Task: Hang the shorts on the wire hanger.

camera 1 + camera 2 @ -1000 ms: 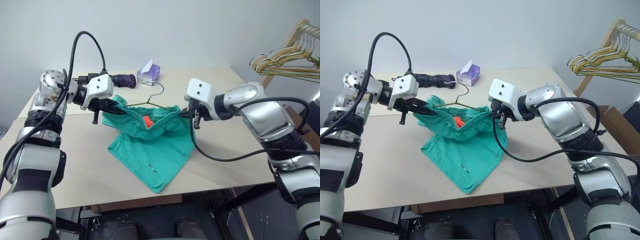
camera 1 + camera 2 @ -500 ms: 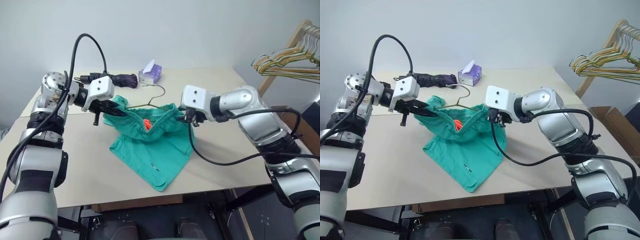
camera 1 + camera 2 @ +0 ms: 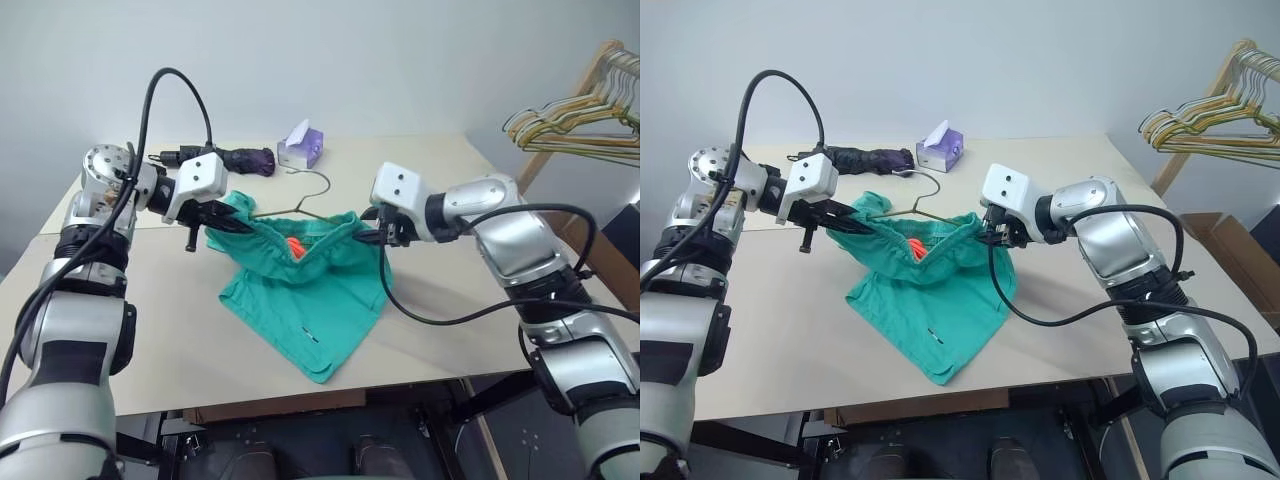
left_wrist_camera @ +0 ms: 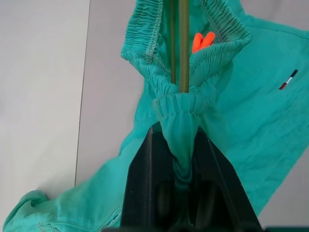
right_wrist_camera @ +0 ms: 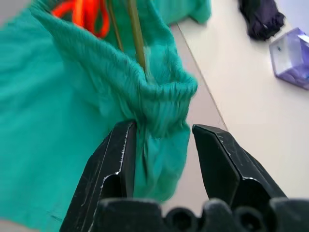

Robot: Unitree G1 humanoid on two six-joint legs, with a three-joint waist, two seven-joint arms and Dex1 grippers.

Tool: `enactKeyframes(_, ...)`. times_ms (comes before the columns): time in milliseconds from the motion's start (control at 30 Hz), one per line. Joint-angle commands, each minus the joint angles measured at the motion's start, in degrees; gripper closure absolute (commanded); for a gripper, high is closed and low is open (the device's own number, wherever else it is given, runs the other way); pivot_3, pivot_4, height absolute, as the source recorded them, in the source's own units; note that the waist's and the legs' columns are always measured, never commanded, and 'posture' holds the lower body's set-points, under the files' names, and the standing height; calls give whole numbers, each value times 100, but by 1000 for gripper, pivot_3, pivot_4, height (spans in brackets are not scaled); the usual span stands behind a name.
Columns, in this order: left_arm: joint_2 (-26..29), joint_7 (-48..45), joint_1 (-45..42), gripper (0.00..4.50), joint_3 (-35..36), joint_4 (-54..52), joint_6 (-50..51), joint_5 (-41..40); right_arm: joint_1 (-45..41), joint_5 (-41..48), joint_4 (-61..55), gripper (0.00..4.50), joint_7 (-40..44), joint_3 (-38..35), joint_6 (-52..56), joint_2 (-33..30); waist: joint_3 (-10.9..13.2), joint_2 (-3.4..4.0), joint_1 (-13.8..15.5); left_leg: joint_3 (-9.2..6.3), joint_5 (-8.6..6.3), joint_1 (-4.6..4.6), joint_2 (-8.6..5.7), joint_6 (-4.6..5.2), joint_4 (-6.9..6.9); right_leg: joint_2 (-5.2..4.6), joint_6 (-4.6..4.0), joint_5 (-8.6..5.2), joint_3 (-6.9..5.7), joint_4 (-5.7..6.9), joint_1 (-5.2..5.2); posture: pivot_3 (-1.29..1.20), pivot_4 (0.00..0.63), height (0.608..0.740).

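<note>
While your left hand (image 4: pixel 176 145) keeps its two black fingers pressed together on a bunched fold of the waistband, the shorts (image 3: pixel 305 290) hang from that corner above the desk (image 3: pixel 160 320). In the left wrist view the teal fabric is squeezed between the fingers, and the two wires of the wire hanger (image 4: pixel 184 46) run straight into the gathered elastic just past the fingertips.

Your right hand (image 5: pixel 161 135) is at the opposite end of the waistband with its fingers spread. The gathered corner of the shorts sits in the gap between them. The fabric lies against one finger (image 5: pixel 118 154), while the other finger stands apart from the cloth with bare desk showing between. You cannot count this as a pinch: the fingers bracket the fabric without closing on it.

The waistband is stretched between your two hands, raised off the desk, with the orange drawstring (image 3: pixel 293 245) showing inside the opening. The hanger's hook (image 3: pixel 318 182) rises behind the waistband towards the back of the desk. The legs of the shorts drape down and lie on the desk towards you.

Behind the shorts sit a purple tissue box (image 3: pixel 299 148) and a dark folded umbrella (image 3: pixel 240 159). A rack of coloured hangers (image 3: pixel 575 125) stands off to your right.
</note>
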Motion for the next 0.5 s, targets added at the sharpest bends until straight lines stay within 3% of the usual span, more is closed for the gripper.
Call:
enactKeyframes(33,6,-109,-132,4394,212,-135,-44,-198,-24,239,-114,2247,229,-211,95,20,0,0,-5,0,0,1,0,0,0,0,0,0,0,0,0,19,0,740)
enactKeyframes(200,41,-126,-122,4394,168,-164,-45,-314,-106,205,210,2247,246,-134,63,135,0,0,-2,0,0,1,0,0,0,0,0,0,0,0,0,23,0,740)
enactKeyframes(300,52,-126,-111,4394,189,-156,-53,-317,-115,194,292,2812,314,-128,38,133,0,0,5,0,0,0,0,0,0,0,0,0,0,1,0,24,0,740)
enactKeyframes(433,57,-126,-102,4394,202,-152,-47,-342,-78,165,336,4232,307,-141,25,129,0,0,2,0,0,0,0,0,0,0,0,0,0,1,-1,23,0,740)
enactKeyframes(500,47,-126,-88,4394,214,-177,26,-502,-40,146,322,4445,290,-143,13,122,0,0,0,0,0,0,0,0,0,0,0,0,0,1,-1,23,0,740)
